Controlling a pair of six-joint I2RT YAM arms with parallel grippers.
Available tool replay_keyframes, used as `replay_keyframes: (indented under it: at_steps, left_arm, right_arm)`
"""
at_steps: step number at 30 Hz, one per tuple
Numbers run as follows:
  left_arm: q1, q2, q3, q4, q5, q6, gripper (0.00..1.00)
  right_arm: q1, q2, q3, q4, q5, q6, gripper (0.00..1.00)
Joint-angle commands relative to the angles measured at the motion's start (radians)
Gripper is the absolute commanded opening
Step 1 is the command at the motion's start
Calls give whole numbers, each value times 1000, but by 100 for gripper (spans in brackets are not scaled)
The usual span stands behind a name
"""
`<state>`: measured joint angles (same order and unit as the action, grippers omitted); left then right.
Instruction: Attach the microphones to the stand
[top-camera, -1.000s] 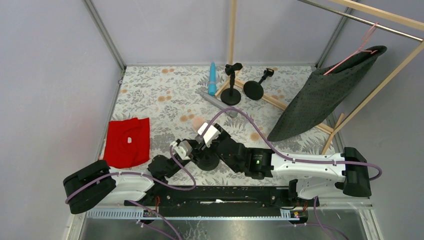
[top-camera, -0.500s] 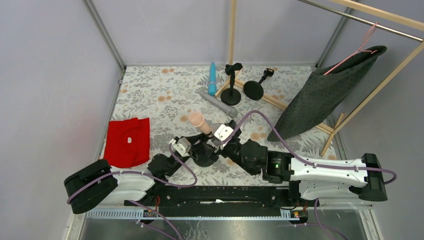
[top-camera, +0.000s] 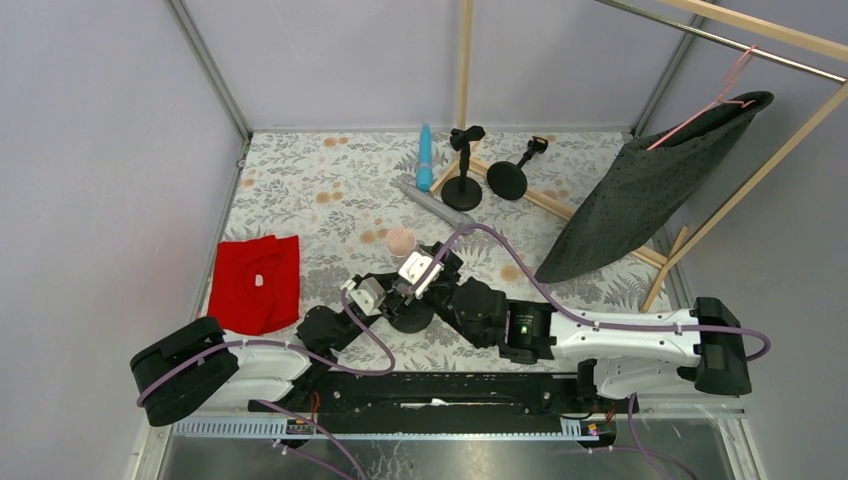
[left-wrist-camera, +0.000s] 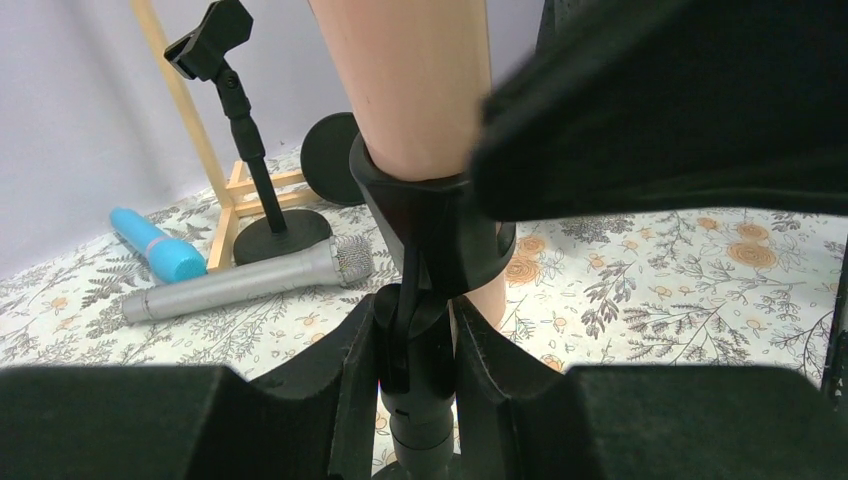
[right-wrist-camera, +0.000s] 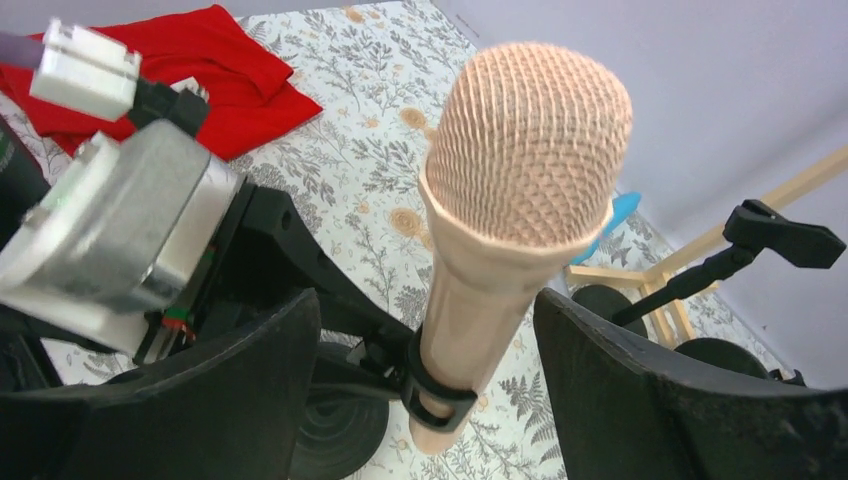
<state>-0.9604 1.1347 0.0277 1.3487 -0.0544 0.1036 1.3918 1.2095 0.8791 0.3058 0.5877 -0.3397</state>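
Peach-pink microphone (top-camera: 400, 240) is up on end in the middle of the counter (top-camera: 300, 190). Its mesh head points at the ceiling and its long axis is close to vertical. From above you see almost only the round head. The right wrist view has it leaning a touch, with the handle dropped through the black clip of the stand (right-wrist-camera: 435, 385).

Left hand (left-wrist-camera: 415, 340) is clenched on that stand's stem just under the clip, a finger pressed to either side.

Right hand (right-wrist-camera: 430, 320) is released: its two dark fingers (right-wrist-camera: 250, 390) flank the peach handle with floral counter showing in the gap on both sides, touching nothing.

Against the earlier views, a second ago the right hand sat right over the microphone. Half a second ago it had pulled back toward the right, and the peach body showed at a slant, head toward the far left. Now the hand is back around it and the microphone stands straighter. The left hand has not shifted.

Farther back, the silver-grey microphone (top-camera: 432, 203) lies flat on a diagonal. The cyan-blue microphone (top-camera: 425, 158) also lies flat, its length running from the far wall toward the arms. Both are just beside an upright spare stand (top-camera: 462, 190). A red cloth (top-camera: 255, 283) lies at the left.
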Motion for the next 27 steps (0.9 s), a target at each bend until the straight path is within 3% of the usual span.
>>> replay_keyframes:
  at_steps: [1,7,16,25,27]
  left_arm:
    - [3,16,11,-6,50,39,0]
    - [3,22,15,-8,50,38,0]
    - [2,26,17,-8,50,40,0]
    - [3,31,18,-6,50,40,0]
    - [2,31,18,-6,50,39,0]
  right_arm:
    - [-22,35,79,100,54,-57,82]
    - [-52,34,80,146,26,-50,73]
    - [-69,87,68,134,13,-80,48]
    - [-103,113,10,134,17,-65,0]
    - [-113,113,-3,125,16,-55,0]
